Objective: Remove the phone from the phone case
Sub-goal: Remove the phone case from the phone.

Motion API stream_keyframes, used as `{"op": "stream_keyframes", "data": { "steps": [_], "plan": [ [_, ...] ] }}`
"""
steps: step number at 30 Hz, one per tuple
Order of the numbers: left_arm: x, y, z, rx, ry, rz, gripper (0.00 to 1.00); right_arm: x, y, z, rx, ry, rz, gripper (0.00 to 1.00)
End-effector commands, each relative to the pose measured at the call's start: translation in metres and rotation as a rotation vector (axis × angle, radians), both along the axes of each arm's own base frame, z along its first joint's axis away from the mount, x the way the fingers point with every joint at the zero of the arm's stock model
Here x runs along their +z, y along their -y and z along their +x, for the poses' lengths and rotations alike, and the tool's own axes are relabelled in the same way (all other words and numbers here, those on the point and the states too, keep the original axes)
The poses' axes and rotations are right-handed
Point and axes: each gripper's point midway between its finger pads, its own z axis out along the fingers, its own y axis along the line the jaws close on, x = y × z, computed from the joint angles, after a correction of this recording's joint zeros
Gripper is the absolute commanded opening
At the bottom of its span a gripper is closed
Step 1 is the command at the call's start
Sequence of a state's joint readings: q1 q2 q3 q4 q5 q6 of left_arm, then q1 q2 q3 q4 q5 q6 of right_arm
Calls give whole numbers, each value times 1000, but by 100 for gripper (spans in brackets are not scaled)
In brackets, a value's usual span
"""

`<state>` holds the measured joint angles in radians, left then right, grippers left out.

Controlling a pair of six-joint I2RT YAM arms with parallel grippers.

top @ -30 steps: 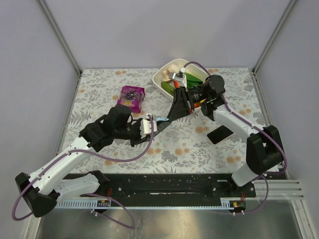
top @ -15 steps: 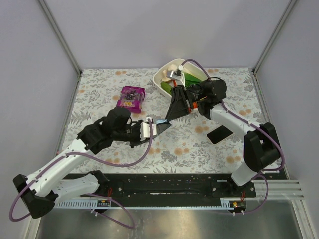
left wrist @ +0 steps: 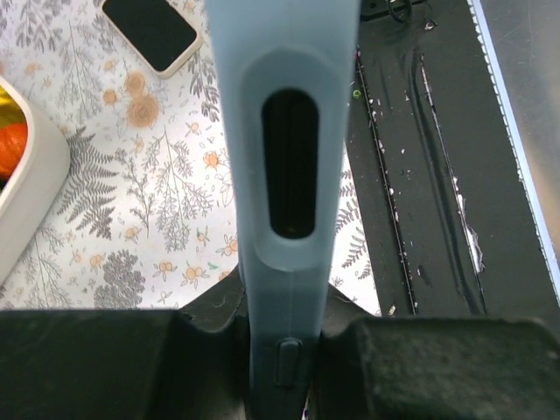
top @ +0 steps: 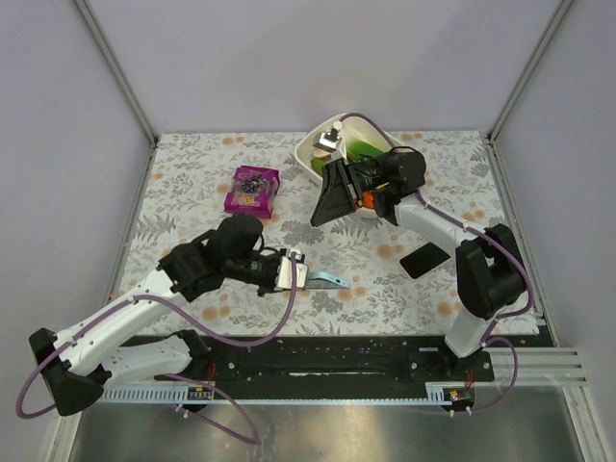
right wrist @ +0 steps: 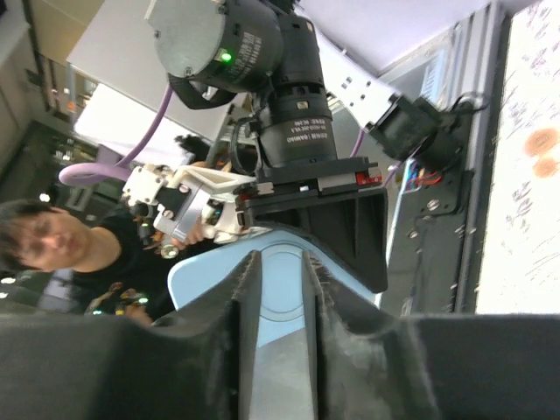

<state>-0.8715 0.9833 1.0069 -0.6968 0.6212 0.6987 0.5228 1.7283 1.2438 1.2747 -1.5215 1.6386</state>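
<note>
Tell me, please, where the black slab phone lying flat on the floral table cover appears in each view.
Top external: black slab phone, right of centre, flat on the floral table cover.
Left wrist: top left corner, beyond the light blue silicone case.
Right wrist: not in it.
Shared landmark: that cover, only a strip at the right edge of the right wrist view.

purple box (top: pixel 252 189), white bin (top: pixel 304 154), phone (top: pixel 424 260), gaps between

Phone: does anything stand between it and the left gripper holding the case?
Nothing visible does. The phone on the table cover is apart from the blue case in the left gripper.
</note>
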Motion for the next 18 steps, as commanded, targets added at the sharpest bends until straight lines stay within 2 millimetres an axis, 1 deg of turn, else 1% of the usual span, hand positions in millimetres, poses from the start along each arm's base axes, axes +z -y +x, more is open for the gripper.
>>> {"op": "stream_keyframes", "data": {
  "steps": [1, 5, 8, 11, 13, 15, 16, 17, 18],
  "plan": [
    [18, 7, 21, 52, 22, -92, 0, 29, 25, -12, 16, 256, 52, 46],
    [14, 1, 36, 100, -47, -77, 0, 42, 35, -3, -44, 256, 69, 56],
    [12, 1, 40, 123, -126, -81, 0, 46, 41, 7, -79, 254, 68, 60],
    [15, 0, 42, 141, -180, -108, 0, 54, 44, 17, -105, 250, 66, 66],
    [21, 1, 42, 150, -200, -144, 0, 66, 45, 25, -122, 254, 74, 68],
    [26, 0, 42, 158, -209, -159, 0, 83, 44, 31, -130, 281, 89, 70],
    [31, -1, 43, 164, -205, -169, 0, 96, 44, 33, -133, 304, 101, 70],
    [34, -2, 46, 170, -207, -173, 0, 108, 43, 36, -132, 338, 113, 72],
    [38, -2, 48, 179, -208, -180, 0, 117, 42, 40, -132, 353, 118, 78]
  ]
}}
